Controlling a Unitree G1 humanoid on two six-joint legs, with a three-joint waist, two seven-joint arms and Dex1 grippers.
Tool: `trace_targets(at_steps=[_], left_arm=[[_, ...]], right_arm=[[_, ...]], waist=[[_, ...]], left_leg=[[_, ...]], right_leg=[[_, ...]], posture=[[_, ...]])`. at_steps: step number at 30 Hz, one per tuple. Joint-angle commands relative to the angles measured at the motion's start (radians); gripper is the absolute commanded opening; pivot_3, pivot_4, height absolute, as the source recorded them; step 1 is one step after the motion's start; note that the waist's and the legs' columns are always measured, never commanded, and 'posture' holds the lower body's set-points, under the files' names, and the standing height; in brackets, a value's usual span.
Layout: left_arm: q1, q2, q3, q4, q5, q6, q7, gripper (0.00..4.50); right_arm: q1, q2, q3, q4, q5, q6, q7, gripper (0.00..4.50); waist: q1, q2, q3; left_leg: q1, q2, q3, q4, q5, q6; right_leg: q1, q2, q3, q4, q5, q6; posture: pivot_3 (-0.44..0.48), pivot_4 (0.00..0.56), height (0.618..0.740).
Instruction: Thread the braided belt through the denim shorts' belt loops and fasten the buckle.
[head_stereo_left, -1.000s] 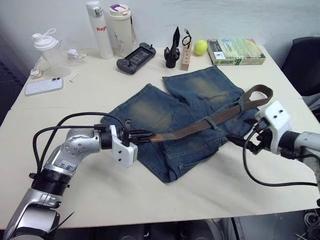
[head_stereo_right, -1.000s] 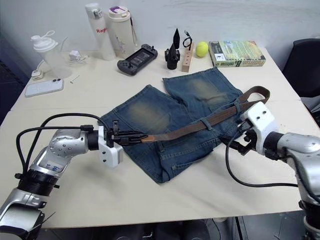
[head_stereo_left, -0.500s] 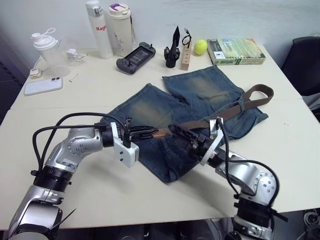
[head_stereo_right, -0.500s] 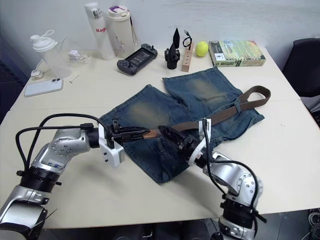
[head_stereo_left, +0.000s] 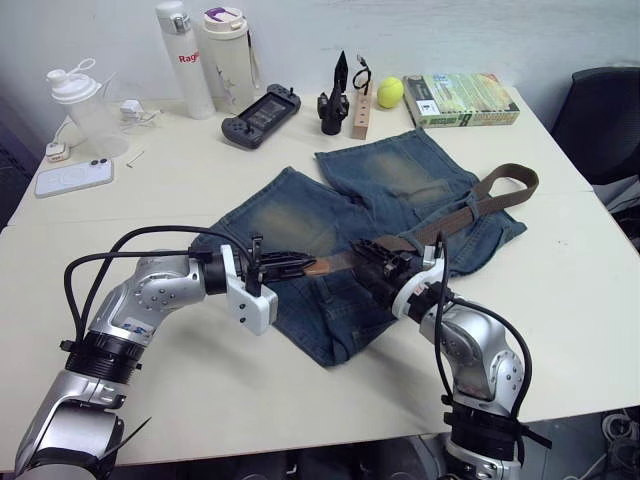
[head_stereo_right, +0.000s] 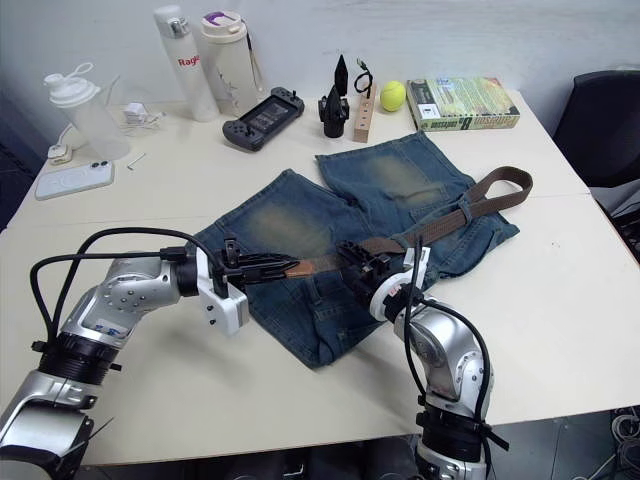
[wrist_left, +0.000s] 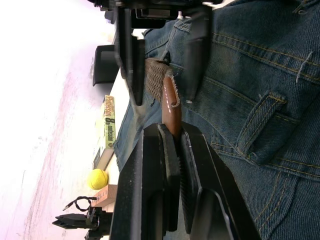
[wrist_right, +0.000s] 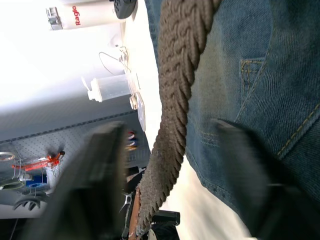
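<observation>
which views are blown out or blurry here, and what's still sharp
Left wrist view: the background beside the table is washed out to white-pink, while the braided belt tip and denim shorts stitching stay crisp. Right wrist view: both near fingers are soft and out of focus, the wall glares white, the belt weave is sharp. Head views: evenly lit.

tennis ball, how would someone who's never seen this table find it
Look along the table's far edge, by the wall. The tennis ball sits between an upright wooden block and a green book. It is the one round, yellow-green thing there.
</observation>
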Motion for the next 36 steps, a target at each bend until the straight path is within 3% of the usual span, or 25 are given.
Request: trace_targets(at_steps=[1, 2, 3, 10, 11, 15, 21, 29, 36], left_arm=[[-0.007, 0.010, 0.011, -0.012, 0.001, -0.011, 0.011, 0.00], [-0.005, 0.009, 0.008, -0.012, -0.002, -0.004, 0.008, 0.00], [-0.002, 0.007, 0.006, -0.014, -0.013, 0.011, 0.001, 0.41], [0.042, 0.010, -0.001, -0.073, -0.136, 0.165, -0.080, 3.19], [0.062, 0.012, 0.012, -0.096, -0.186, 0.210, -0.092, 3.40], [0.183, 0.058, 0.103, -0.205, -0.395, 0.393, -0.152, 3.40], [0.351, 0.118, 0.204, -0.326, -0.512, 0.523, -0.199, 3.40], [0.422, 0.099, 0.229, -0.417, -0.513, 0.615, -0.201, 3.40], [0.434, 0.088, 0.240, -0.437, -0.503, 0.640, -0.201, 3.40]], right_arm=[[-0.002, -0.006, 0.016, -0.049, 0.025, -0.013, 0.018, 0.61], [-0.002, -0.005, 0.017, -0.049, 0.025, -0.017, 0.020, 0.11], [-0.001, -0.006, 0.019, -0.050, 0.025, -0.020, 0.023, 0.01], [-0.009, -0.044, 0.015, -0.045, 0.025, -0.040, 0.070, 0.00], [-0.009, -0.082, 0.018, -0.041, 0.025, -0.033, 0.095, 0.00], [-0.003, -0.227, 0.029, -0.034, -0.053, 0.013, 0.243, 0.00], [0.016, -0.353, 0.050, -0.025, -0.283, 0.016, 0.501, 0.00], [0.033, -0.335, 0.122, 0.002, -0.592, -0.053, 0.699, 0.00], [0.015, -0.270, 0.144, 0.038, -0.721, -0.081, 0.769, 0.00]], waist=[[-0.002, 0.000, 0.000], [-0.003, 0.000, 0.000], [-0.004, 0.000, 0.000], [-0.011, 0.000, 0.000], [-0.012, 0.000, 0.000], [-0.012, 0.001, 0.000], [-0.011, 0.002, 0.001], [-0.007, 0.002, 0.001], [-0.009, 0.002, 0.001]], left_leg=[[0.000, 0.000, 0.000, 0.000, 0.000, 0.000], [0.000, 0.000, 0.000, 0.000, 0.000, 0.000], [0.000, 0.000, 0.000, 0.000, 0.000, 0.000], [0.000, 0.000, 0.000, 0.000, 0.000, 0.000], [0.000, 0.000, 0.000, 0.000, 0.000, 0.000], [0.000, 0.000, 0.000, 0.000, 0.000, 0.001], [0.000, 0.002, 0.000, 0.000, -0.001, 0.000], [0.000, 0.001, 0.000, 0.000, -0.001, 0.000], [0.000, 0.001, 0.000, 0.000, -0.001, -0.001]], right_leg=[[0.000, 0.000, 0.001, 0.000, 0.000, 0.000], [0.000, 0.000, 0.002, 0.000, 0.000, 0.000], [0.000, 0.000, 0.002, 0.000, 0.000, 0.000], [0.000, 0.000, 0.005, 0.000, 0.000, 0.000], [0.000, 0.000, 0.005, 0.000, 0.000, 0.000], [0.000, -0.001, 0.006, -0.001, 0.000, 0.000], [0.000, -0.002, 0.008, -0.002, 0.000, -0.001], [0.001, -0.002, 0.008, -0.002, 0.000, -0.001], [0.000, -0.001, 0.008, -0.002, 0.000, -0.001]], posture=[[0.000, 0.150, 0.724], [0.000, 0.150, 0.724], [0.000, 0.150, 0.724], [0.000, 0.150, 0.724], [0.000, 0.150, 0.724], [0.000, 0.150, 0.724], [0.000, 0.150, 0.724], [0.000, 0.150, 0.724], [0.000, 0.150, 0.724]])
